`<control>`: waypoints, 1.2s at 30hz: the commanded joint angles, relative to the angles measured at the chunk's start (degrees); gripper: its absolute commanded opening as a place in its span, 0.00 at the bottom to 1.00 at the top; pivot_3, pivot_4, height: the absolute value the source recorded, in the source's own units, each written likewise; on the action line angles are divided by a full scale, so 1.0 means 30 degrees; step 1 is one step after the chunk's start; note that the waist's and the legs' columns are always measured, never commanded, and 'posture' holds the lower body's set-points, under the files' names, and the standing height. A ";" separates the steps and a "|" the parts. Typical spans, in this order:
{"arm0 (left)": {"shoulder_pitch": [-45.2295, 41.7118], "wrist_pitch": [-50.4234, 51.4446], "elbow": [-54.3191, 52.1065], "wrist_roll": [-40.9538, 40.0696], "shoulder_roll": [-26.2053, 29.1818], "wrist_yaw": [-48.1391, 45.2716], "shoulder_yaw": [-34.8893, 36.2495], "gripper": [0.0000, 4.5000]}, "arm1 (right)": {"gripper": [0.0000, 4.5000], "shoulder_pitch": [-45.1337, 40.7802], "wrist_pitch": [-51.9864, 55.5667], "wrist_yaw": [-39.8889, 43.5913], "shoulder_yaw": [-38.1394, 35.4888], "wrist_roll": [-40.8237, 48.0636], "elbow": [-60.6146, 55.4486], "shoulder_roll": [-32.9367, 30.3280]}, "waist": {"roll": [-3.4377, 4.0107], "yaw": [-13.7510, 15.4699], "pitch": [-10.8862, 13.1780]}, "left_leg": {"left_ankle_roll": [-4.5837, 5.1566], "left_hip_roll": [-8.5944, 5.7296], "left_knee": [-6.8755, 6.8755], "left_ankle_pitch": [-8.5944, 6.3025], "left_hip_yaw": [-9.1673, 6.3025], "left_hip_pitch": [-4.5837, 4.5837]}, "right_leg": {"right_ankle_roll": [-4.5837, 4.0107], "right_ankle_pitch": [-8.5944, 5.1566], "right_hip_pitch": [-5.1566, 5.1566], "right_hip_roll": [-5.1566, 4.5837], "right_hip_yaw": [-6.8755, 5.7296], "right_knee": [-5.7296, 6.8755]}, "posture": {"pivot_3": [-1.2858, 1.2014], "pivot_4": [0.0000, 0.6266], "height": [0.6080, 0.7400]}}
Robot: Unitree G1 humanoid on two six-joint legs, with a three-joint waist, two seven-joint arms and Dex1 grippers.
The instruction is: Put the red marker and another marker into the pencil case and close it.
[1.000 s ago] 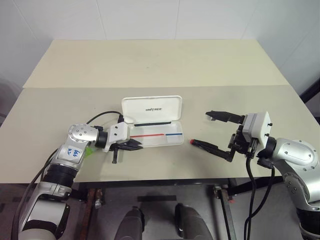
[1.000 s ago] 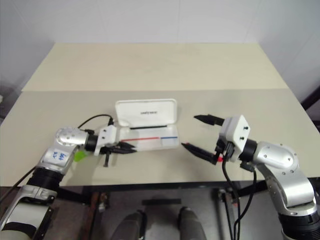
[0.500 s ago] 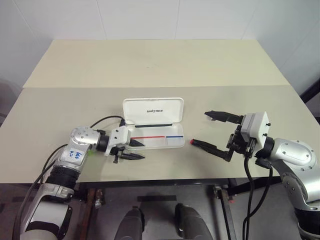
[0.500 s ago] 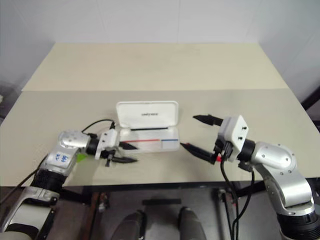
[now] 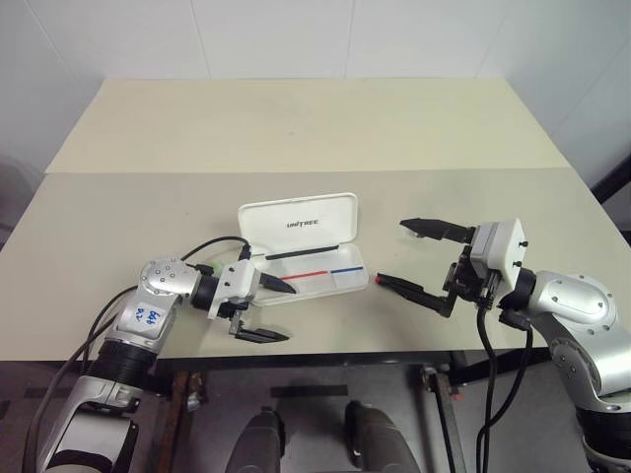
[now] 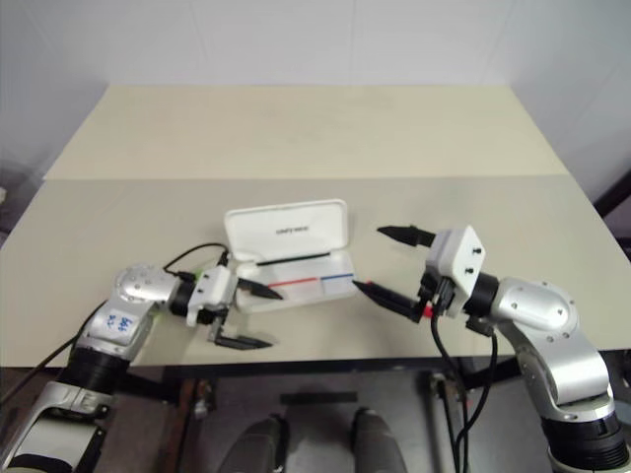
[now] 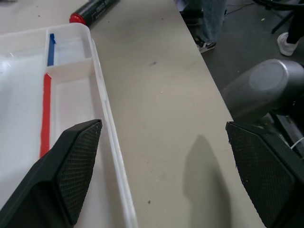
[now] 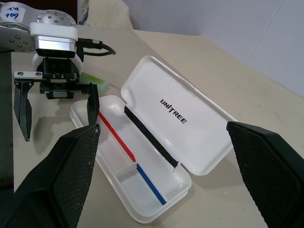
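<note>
Low over the near edge of the beige table (image 5: 315,128), the left gripper (image 5: 268,310) points across toward the right, its two black fingers spread wide with nothing between them; one fingertip hangs over the near left corner of the pencil case (image 5: 306,251), the other over bare tabletop closer to the edge. Opposite, the right gripper (image 5: 419,258) is held level, aimed toward the case from the right, its fingers likewise wide apart and empty.

Between the two grippers the pencil case lies open: a smooth, glossy white hard-plastic shell with rounded corners, its lid tipped back and bearing dark "UNITREE" lettering. A red stripe and a blue stripe run along the floor of the shallow tray, which a low wall divides into compartments, and a black band lines the hinge.

Just outside the case's right end, the red marker (image 7: 92,8) lies on the table, black-barrelled with a red cap. A slim, translucent light-green marker (image 8: 93,79) lies on the table behind the left gripper, beside the case's left end. The fingers' inner pads (image 7: 80,168) are finely cross-hatched.
</note>
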 commanded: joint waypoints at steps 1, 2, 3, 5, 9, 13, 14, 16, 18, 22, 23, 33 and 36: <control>0.0200 -0.0999 -0.0260 -0.0351 0.0068 0.0217 0.0583 0.99 | 1.00 0.0031 0.0021 -0.0017 -0.0353 0.0253 -0.0104 0.0004 | 0.0000 0.0004 0.0000 | 0.0000 0.0000 0.0000 0.0000 0.0001 0.0000 | 0.0000 0.0000 0.0000 0.0000 0.0000 0.0000 | 0.52 0.24 1.00; 0.0197 -0.1197 -0.0260 -0.0441 0.0019 0.0225 0.0627 0.99 | 1.00 0.0065 0.0021 0.0007 -0.0405 0.0262 -0.0056 -0.0022 | 0.0000 0.0008 0.0000 | 0.0000 0.0001 0.0000 0.0000 0.0000 0.0000 | 0.0000 0.0000 0.0000 0.0000 -0.0002 0.0000 | 0.52 0.24 1.00; 0.0230 -0.1300 -0.0349 -0.0620 -0.0030 0.0305 0.0775 0.99 | 1.00 0.0140 0.0085 0.0019 -0.0472 0.0311 0.0026 -0.0044 | 0.0000 0.0013 0.0000 | 0.0000 0.0001 0.0002 0.0000 0.0000 0.0000 | 0.0000 0.0000 0.0000 0.0000 -0.0002 0.0001 | 0.52 0.24 1.00; 0.0280 -0.1587 -0.0789 -0.0936 0.0016 0.0360 0.1062 0.99 | 1.00 0.0374 0.0488 0.0019 -0.0690 0.0665 0.0382 -0.0034 | -0.0001 0.0014 0.0000 | 0.0000 0.0000 0.0004 0.0000 0.0000 0.0000 | 0.0000 0.0001 0.0002 -0.0002 -0.0001 0.0001 | 0.52 0.24 1.00; 0.0768 -0.0279 -0.2701 -0.2258 0.0411 0.0488 0.1763 0.99 | 1.00 0.1264 0.0837 0.0399 -0.0918 0.0340 0.1973 -0.0432 | -0.0001 0.0012 0.0000 | 0.0000 0.0000 0.0001 0.0000 0.0001 -0.0005 | 0.0000 0.0000 0.0001 -0.0010 -0.0001 -0.0004 | 0.52 0.24 1.00; 0.1356 0.2203 -0.4822 -0.4030 0.0904 0.1313 0.3080 0.99 | 1.00 0.1845 0.0620 0.0907 -0.0686 -0.0601 0.3814 -0.0959 | 0.0001 0.0005 0.0000 | 0.0001 -0.0003 0.0003 0.0000 0.0003 -0.0001 | 0.0002 0.0001 0.0002 -0.0014 0.0000 0.0003 | 0.52 0.24 1.00; 0.1514 0.2973 -0.5370 -0.4550 0.1165 0.1536 0.3525 0.99 | 1.00 0.1917 0.0412 0.1131 -0.0645 -0.0779 0.4270 -0.1013 | 0.0001 -0.0011 0.0001 | 0.0001 -0.0003 0.0003 0.0000 0.0004 0.0001 | 0.0002 0.0001 0.0003 -0.0014 0.0002 0.0004 | 0.52 0.24 1.00; 0.1796 0.4051 -0.6146 -0.5214 0.1625 0.1911 0.4185 0.99 | 1.00 0.1955 0.0307 0.1441 -0.0607 -0.0875 0.4912 -0.1043 | 0.0001 -0.0083 0.0001 | 0.0002 0.0003 0.0005 0.0000 0.0005 0.0006 | 0.0000 0.0001 0.0003 0.0000 0.0002 0.0009 | 0.52 0.24 1.00; 0.2310 0.5058 -0.6747 -0.5746 0.2292 0.2121 0.4874 0.99 | 1.00 0.1848 0.0013 0.1902 -0.0362 -0.1227 0.5722 -0.1060 | 0.0002 -0.0158 0.0001 | 0.0002 0.0012 0.0003 0.0001 0.0008 0.0015 | -0.0005 -0.0003 0.0002 0.0010 0.0004 0.0022 | 0.52 0.24 1.00; 0.3472 0.5873 -0.7141 -0.6196 0.3465 0.1944 0.5785 0.99 | 1.00 0.1421 -0.0509 0.2739 0.0270 -0.1809 0.7016 -0.0904 | 0.0003 -0.0370 0.0002 | 0.0001 0.0018 -0.0002 0.0001 0.0009 0.0031 | -0.0017 -0.0009 0.0007 0.0020 0.0004 0.0028 | 0.52 0.24 1.00; 0.3614 0.5963 -0.7173 -0.6265 0.3598 0.1934 0.5903 0.99 | 1.00 0.1355 -0.0611 0.2870 0.0338 -0.1884 0.7194 -0.0877 | 0.0004 -0.0407 0.0002 | 0.0001 0.0018 -0.0001 0.0001 0.0009 0.0029 | -0.0018 -0.0010 0.0007 0.0020 0.0003 0.0026 | 0.52 0.24 1.00; 0.5149 0.4978 -0.5535 -0.5530 0.4649 0.2006 0.7453 1.00 | 0.71 -0.0712 -0.3339 0.4417 0.2009 -0.3796 1.1774 -0.0075 | 0.0004 -0.0467 0.0004 | -0.0001 0.0025 -0.0011 0.0002 0.0025 0.0045 | -0.0044 -0.0022 0.0008 0.0018 0.0004 0.0025 | 0.52 0.24 1.00; 0.5197 0.4910 -0.5536 -0.5525 0.4675 0.2052 0.7448 1.00 | 0.47 -0.0897 -0.3609 0.4330 0.2078 -0.3876 1.1956 0.0205 | 0.0004 -0.0460 0.0004 | -0.0004 0.0023 -0.0015 0.0001 0.0025 0.0044 | -0.0039 -0.0019 0.0008 0.0011 0.0005 0.0023 | 0.52 0.24 1.00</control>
